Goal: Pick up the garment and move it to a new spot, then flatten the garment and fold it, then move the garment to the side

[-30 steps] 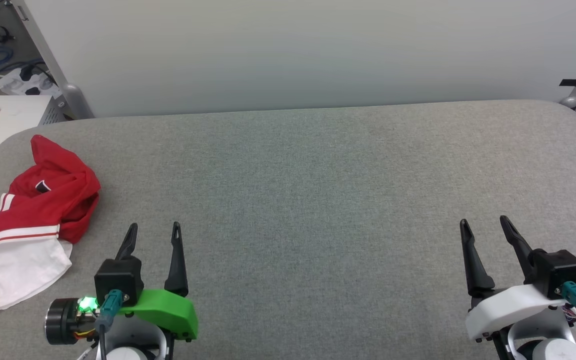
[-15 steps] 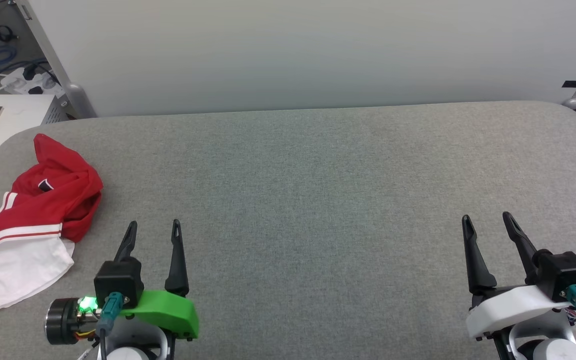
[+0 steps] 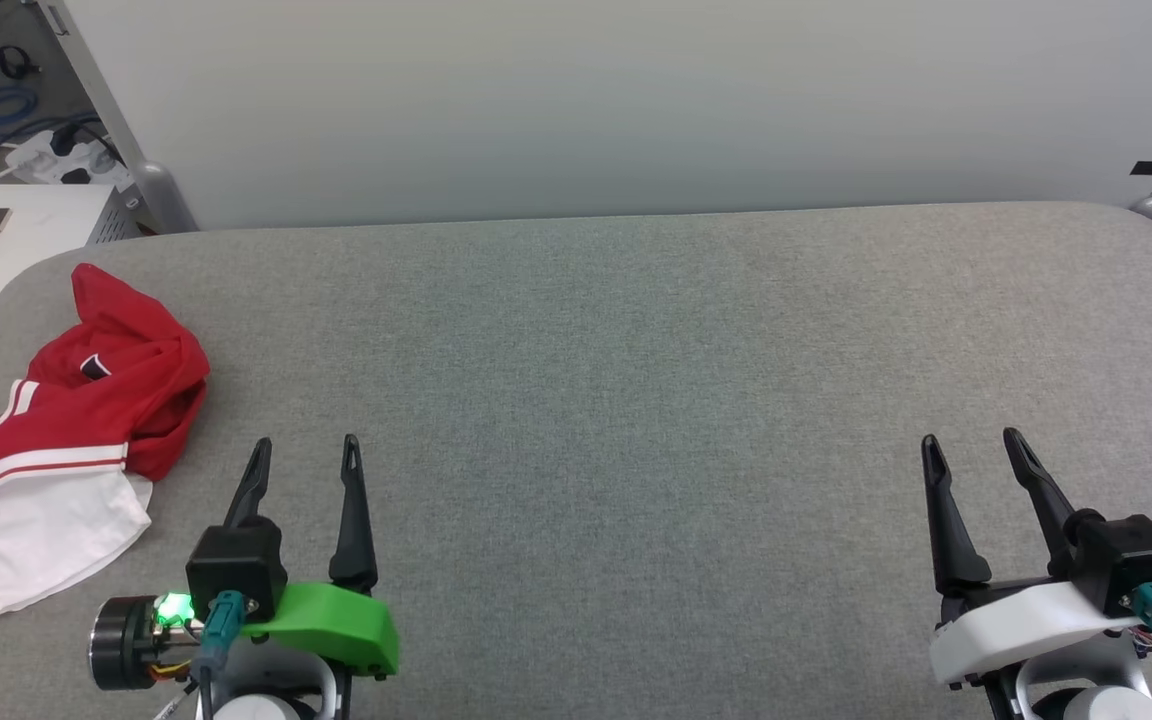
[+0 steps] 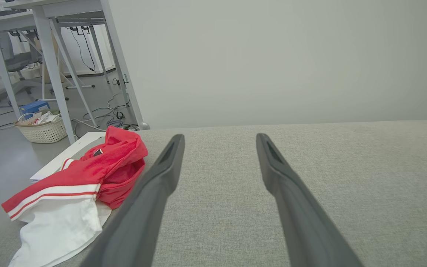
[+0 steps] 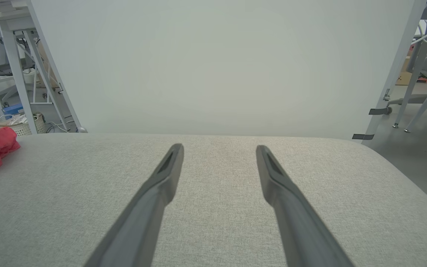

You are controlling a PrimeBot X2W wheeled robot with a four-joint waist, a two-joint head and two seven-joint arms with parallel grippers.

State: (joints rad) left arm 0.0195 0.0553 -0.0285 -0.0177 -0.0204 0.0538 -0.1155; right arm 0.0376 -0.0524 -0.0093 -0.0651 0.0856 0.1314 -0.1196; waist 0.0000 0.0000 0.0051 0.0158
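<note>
One crumpled red-and-white garment [image 3: 101, 400] on coarse grey woven tabletop [image 3: 636, 400]

Both grippers raised, nothing held.
The left gripper [image 3: 307, 443] sat near left, the right gripper [image 3: 969, 437] near right; each had its fingers spread wide, pointing toward the far side.

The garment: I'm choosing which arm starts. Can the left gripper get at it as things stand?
Probably yes. The garment lies crumpled near the left end of the table, close beside the open left gripper, with bare grey surface between them and nothing in the way.
</note>
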